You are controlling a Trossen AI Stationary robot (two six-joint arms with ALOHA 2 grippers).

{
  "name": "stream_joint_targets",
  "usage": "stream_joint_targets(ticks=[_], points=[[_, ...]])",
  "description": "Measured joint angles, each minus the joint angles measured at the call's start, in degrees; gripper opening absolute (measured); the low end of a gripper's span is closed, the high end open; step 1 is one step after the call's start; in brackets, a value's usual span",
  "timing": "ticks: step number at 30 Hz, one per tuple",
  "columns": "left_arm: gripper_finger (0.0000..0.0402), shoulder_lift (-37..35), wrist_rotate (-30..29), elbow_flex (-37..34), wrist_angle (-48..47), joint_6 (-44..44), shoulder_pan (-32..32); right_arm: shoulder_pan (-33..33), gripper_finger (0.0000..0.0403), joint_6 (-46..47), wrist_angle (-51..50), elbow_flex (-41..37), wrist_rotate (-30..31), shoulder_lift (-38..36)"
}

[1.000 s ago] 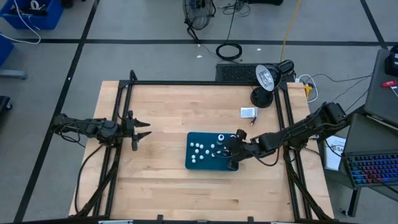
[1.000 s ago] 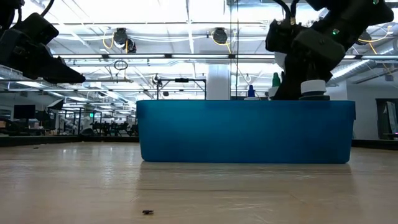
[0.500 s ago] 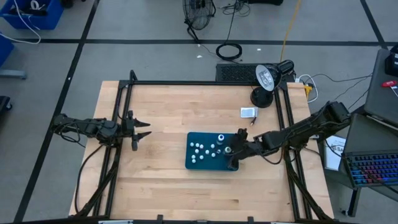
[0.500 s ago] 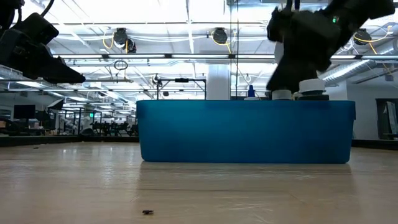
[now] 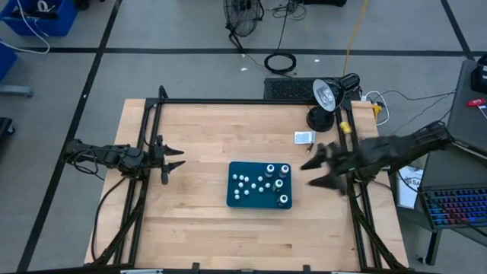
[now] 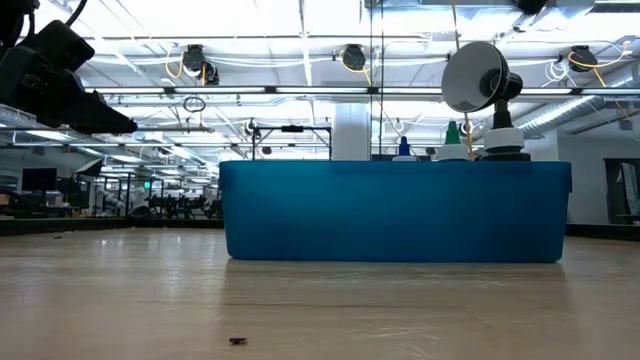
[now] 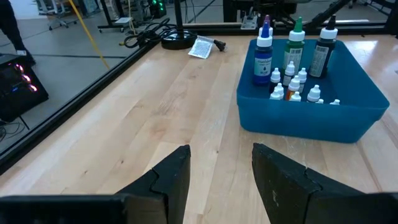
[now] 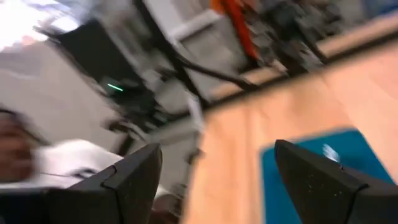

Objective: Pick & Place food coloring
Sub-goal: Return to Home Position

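The food coloring bottles stand upright in a blue tray (image 5: 259, 195) at the table's middle. The left wrist view shows a blue one (image 7: 263, 53), a green one (image 7: 294, 46) and a dark one (image 7: 323, 48), with several tiny white-capped ones (image 7: 292, 87) in front of them. In the low view their tops (image 6: 453, 135) stick up over the tray's rim. My right gripper (image 5: 307, 174) hangs open just right of the tray, with nothing between its fingers (image 8: 134, 177). My left gripper (image 5: 175, 159) waits open near the table's left edge, pointing at the tray.
A desk lamp (image 5: 326, 95) stands at the far right corner, with a small white packet (image 5: 304, 138) near it. Black frame rails (image 5: 144, 144) run along the table's left and right sides. Bare wood (image 5: 198, 129) lies between my left gripper and the tray.
My right gripper has opened and let go of a bottle at the tray's right side. It has drawn back up and toward the table's right edge, out of the low view. The bottle stays upright in the tray.
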Motion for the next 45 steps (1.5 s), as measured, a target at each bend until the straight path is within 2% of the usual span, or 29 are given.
stream_joint_targets(ticks=[4,8,11,17,21,25,29,38,45], points=[[0.0175,0.0,0.0,0.0,0.0,0.0,0.0,0.0,0.0294,-2.7,-0.2,0.1,-3.9,-9.8],[0.0175,0.0,0.0,0.0,0.0,0.0,0.0,0.0,0.0295,-7.9,-8.1,0.1,-3.9,-18.2],[0.0175,0.0,0.0,0.0,0.0,0.0,0.0,0.0,0.0294,-9.0,-10.4,-1.8,-1.0,-23.6],[0.0175,0.0,0.0,0.0,0.0,0.0,0.0,0.0,0.0295,-22.9,10.5,-17.6,0.9,-32.9],[0.0175,0.0,0.0,0.0,0.0,0.0,0.0,0.0,0.0295,-27.2,20.0,-27.3,2.5,-37.9],[0.0175,0.0,0.0,0.0,-0.1,0.0,0.0,0.0,0.0295,-29.3,26.7,-33.3,10.9,-38.2],[0.0175,0.0,0.0,0.0,0.0,0.0,0.0,0.0,0.0295,-31.8,27.6,-36.8,18.8,-38.3],[0.0175,0.0,0.0,0.0,0.0,0.0,0.0,0.0,0.0295,-35.6,30.2,-42.5,17.2,-38.2],[0.0175,0.0,0.0,0.0,0.0,0.0,0.0,0.0,0.0295,-29.6,26.4,-44.9,15.8,-37.9]])
